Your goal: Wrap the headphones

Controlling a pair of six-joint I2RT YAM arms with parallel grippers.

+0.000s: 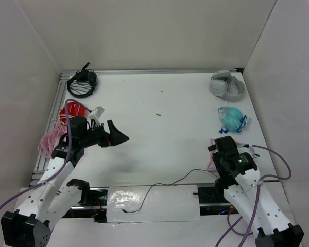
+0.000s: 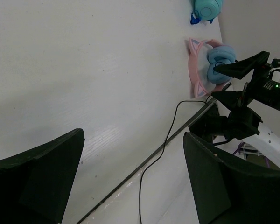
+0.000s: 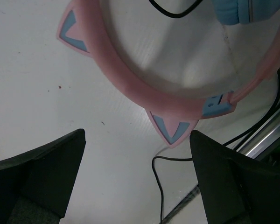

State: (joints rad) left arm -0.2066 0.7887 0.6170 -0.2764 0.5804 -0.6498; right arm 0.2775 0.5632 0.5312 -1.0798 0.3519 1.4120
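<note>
Pink-band headphones [image 2: 210, 65] lie on the surface [image 1: 170, 118] at the lower right of the top view, directly under your right fingers [image 3: 37, 177]. Those are spread wide and empty, above the cat-eared band. Black cable [image 2: 167, 135] trails toward bottom centre, across the surface's near edge. Your left fingers [image 2: 32, 182] sit mid-left, off the surface, also wide apart, holding nothing.
</note>
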